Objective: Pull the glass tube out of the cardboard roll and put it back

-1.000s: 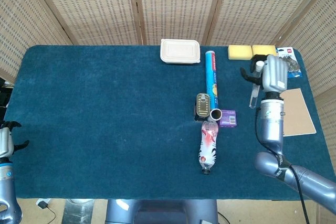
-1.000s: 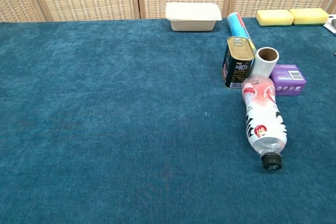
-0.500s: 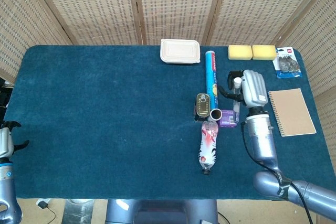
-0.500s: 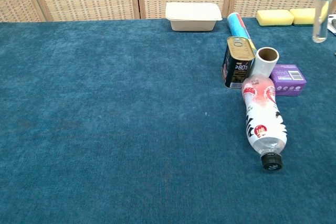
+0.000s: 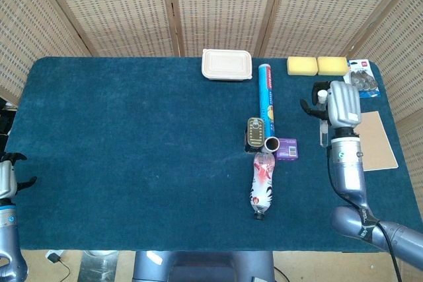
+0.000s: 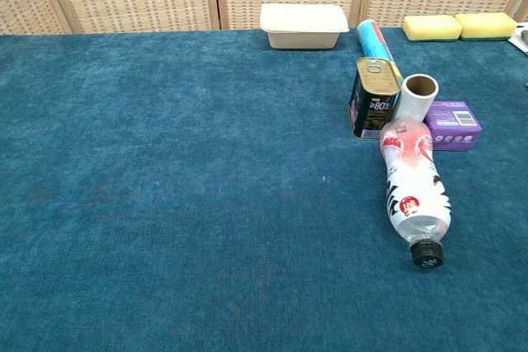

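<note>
**Tube carried back toward the right edge; re-insertion not yet done**

The clear glass tube with a white cap (image 5: pixel 322 118) hangs roughly upright in the right hand (image 5: pixel 338 105), whose fingers are clamped around its upper part. It is fully clear of the white cardboard roll with the open brown mouth (image 5: pixel 271 142). Half a second ago, the head view showed the tube just beside the roll and the small purple box (image 5: pixel 287 148). It now sits well to the right, near the right edge of the desk (image 5: pixel 132 163), close to its position one second ago. The chest view confirms this: the tube showed at its upper right corner half a second ago and is absent there now.

Judgement: the pull-out step is complete and the return step is pending. The approach toward the roll has been reversed, so the tube must be brought back over the roll mouth and aligned before lowering.

The roll stands between the gold tin can (image 5: pixel 255 133) and the purple box, with the red-and-white plastic bottle (image 5: pixel 262 183) lying against its near side. None of these has shifted.

The left hand (image 5: pixel 8 175) rests at the near left corner, fingers apart and holding nothing.
</note>
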Controlling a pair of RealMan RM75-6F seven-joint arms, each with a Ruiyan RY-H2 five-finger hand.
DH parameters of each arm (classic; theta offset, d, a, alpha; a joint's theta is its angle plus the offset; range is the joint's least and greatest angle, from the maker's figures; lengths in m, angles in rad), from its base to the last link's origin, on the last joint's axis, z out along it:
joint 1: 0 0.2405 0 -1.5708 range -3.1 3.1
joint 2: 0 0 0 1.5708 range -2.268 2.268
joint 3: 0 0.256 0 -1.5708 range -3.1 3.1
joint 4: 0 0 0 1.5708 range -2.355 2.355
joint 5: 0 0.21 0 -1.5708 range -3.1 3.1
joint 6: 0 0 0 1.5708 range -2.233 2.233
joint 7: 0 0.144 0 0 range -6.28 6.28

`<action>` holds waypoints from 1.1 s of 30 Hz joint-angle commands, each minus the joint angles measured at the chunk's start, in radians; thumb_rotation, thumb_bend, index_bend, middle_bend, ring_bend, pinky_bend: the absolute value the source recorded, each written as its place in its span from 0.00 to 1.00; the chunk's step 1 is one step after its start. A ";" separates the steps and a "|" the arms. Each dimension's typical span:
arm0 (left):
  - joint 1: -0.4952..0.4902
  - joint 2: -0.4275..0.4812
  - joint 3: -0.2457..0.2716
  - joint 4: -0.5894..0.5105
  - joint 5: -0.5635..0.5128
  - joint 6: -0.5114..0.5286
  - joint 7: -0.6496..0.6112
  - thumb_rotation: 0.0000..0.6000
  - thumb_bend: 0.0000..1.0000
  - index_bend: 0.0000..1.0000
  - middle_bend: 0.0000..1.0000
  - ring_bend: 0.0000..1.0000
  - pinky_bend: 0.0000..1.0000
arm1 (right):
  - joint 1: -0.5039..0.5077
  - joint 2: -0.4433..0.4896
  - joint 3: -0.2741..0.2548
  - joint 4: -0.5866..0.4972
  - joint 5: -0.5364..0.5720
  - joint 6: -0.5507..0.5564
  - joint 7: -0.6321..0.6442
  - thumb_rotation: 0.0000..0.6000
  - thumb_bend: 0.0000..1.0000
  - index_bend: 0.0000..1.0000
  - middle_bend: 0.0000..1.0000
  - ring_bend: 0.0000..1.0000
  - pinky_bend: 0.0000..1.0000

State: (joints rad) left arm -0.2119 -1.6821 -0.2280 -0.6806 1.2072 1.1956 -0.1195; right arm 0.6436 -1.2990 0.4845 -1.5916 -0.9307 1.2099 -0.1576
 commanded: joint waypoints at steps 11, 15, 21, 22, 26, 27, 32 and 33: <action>0.003 0.001 -0.001 -0.003 -0.001 0.004 0.000 1.00 0.11 0.40 0.37 0.20 0.30 | -0.051 0.095 -0.005 -0.067 -0.020 -0.007 0.105 1.00 0.33 0.80 0.98 0.98 0.90; 0.000 0.000 0.000 0.000 0.000 0.001 0.000 1.00 0.11 0.40 0.37 0.20 0.30 | -0.001 0.052 0.082 0.087 0.218 -0.055 0.085 1.00 0.33 0.80 0.98 0.98 0.90; -0.001 -0.001 -0.003 -0.003 -0.004 -0.001 0.012 1.00 0.11 0.40 0.37 0.20 0.30 | -0.035 0.060 -0.004 -0.079 0.041 -0.006 0.089 1.00 0.33 0.80 0.98 0.98 0.89; -0.001 0.000 -0.003 -0.004 -0.004 0.000 0.012 1.00 0.11 0.40 0.37 0.20 0.30 | -0.039 0.063 -0.016 -0.099 0.011 -0.013 0.100 1.00 0.33 0.80 0.98 0.98 0.89; 0.002 0.000 -0.001 -0.005 -0.003 0.004 0.007 1.00 0.11 0.40 0.37 0.20 0.30 | -0.039 0.069 0.000 -0.061 0.024 -0.029 0.143 1.00 0.33 0.80 0.98 0.98 0.89; 0.003 0.000 -0.001 -0.005 -0.002 0.004 0.004 1.00 0.11 0.40 0.37 0.20 0.30 | -0.031 0.058 0.029 -0.018 0.084 -0.045 0.168 1.00 0.33 0.80 0.98 0.98 0.89; 0.000 0.000 -0.001 -0.002 -0.002 0.000 0.003 1.00 0.11 0.40 0.37 0.20 0.30 | -0.029 0.049 0.098 -0.003 0.295 -0.104 0.212 1.00 0.33 0.80 0.98 0.98 0.89; -0.001 0.000 -0.001 -0.002 -0.002 -0.001 0.006 1.00 0.11 0.40 0.37 0.20 0.30 | -0.032 0.056 0.080 -0.045 0.279 -0.115 0.201 1.00 0.33 0.80 0.98 0.99 0.89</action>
State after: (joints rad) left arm -0.2124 -1.6822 -0.2292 -0.6822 1.2052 1.1951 -0.1146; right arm 0.6132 -1.2433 0.5370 -1.6412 -0.7472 1.1499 0.0038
